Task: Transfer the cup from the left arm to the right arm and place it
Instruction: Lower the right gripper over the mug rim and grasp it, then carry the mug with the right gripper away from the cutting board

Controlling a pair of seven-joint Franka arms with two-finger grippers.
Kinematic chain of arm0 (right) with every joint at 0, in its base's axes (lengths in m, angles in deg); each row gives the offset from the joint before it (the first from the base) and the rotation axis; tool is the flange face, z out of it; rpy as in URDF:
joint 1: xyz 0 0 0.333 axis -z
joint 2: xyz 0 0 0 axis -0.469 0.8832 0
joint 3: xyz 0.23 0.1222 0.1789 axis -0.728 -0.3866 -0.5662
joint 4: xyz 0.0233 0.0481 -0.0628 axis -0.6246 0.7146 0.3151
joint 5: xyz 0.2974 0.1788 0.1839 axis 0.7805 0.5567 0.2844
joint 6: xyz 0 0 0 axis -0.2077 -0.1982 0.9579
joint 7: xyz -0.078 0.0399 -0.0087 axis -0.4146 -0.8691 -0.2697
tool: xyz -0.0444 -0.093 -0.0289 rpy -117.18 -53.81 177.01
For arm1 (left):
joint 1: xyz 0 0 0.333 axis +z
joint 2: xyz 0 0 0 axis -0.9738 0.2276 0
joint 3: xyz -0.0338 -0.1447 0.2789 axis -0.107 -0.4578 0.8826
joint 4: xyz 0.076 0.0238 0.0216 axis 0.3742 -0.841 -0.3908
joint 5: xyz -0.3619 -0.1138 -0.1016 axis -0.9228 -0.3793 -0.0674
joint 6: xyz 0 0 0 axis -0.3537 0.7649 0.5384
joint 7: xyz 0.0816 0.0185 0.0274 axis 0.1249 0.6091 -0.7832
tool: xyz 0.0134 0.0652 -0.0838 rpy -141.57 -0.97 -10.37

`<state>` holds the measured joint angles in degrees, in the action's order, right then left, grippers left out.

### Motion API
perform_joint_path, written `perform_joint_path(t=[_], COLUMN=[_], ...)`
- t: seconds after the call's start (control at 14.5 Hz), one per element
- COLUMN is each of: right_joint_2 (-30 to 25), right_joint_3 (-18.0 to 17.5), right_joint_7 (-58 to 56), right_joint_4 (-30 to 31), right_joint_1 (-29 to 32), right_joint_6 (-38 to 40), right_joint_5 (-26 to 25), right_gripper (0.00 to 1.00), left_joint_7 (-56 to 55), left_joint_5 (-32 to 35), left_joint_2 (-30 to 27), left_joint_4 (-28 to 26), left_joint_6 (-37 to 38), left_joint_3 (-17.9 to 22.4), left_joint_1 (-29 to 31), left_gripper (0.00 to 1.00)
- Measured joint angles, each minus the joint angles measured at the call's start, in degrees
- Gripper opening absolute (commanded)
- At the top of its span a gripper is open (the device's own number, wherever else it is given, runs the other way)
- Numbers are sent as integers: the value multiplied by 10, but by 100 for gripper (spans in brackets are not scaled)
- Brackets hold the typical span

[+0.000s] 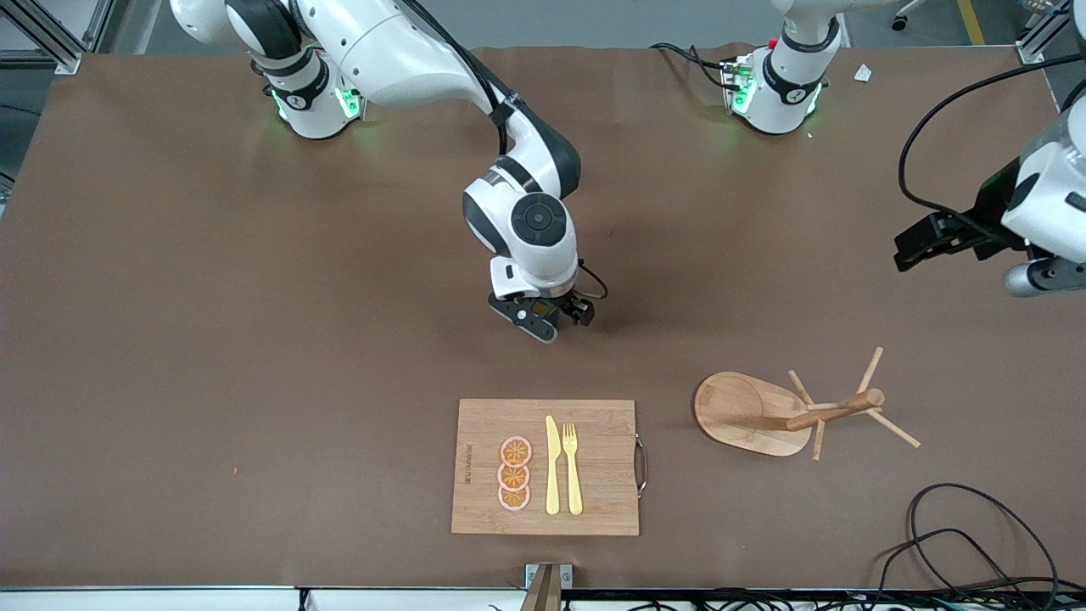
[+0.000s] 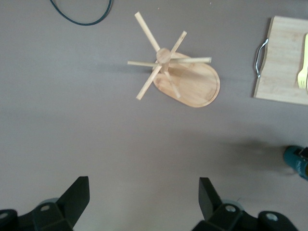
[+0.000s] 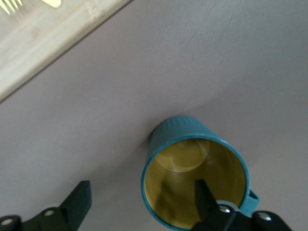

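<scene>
The right gripper, jaws apart, one inside the rim, hangs low over the cup, which stands upright on the counter, mouth up, axis vertical, farther from the front camera than the cutting board. Retreat should be straight upward to avoid tipping. The left gripper is moving, jaws apart.

Even, diffuse overhead light fills the front view, leaving only a soft shadow on the brown table just beside the right gripper at the centre of the frame, and green lamps glow at both arm bases along the top. The left wrist view is dimmer and greyish, with a faint shadow at its right edge. In the right wrist view the cup is sharp, while the gripper fingers along the bottom edge are dark and slightly soft.
</scene>
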<state>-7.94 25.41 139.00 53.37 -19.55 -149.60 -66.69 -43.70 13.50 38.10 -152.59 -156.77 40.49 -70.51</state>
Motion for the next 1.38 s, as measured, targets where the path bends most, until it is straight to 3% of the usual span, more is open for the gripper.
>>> perform_joint_path(t=[0.28,0.48,0.76,0.96,1.38], right_joint_2=[6,6,6,3,-58], right_joint_3=[3,6,8,23,48], right_joint_7=[-46,-71,-94,-162,-432], right_joint_4=[0,-3,-8,-18,-29], right_joint_1=[-2,-1,-1,11,151], right_joint_6=[-2,-1,13,66,121], right_joint_5=[0,0,-1,-8,-10], right_gripper=[13,4,1,1,1], left_joint_7=[26,36,45,55,73], left_joint_5=[-7,-7,-7,-7,-7], left_joint_2=[-30,-53,-79,-95,-104], left_joint_4=[-40,-69,-84,-102,-111], left_joint_6=[1,1,1,2,21], left_joint_3=[59,67,72,74,75], left_joint_1=[-44,-48,-48,-47,-48], left_gripper=[100,100,100,100,100])
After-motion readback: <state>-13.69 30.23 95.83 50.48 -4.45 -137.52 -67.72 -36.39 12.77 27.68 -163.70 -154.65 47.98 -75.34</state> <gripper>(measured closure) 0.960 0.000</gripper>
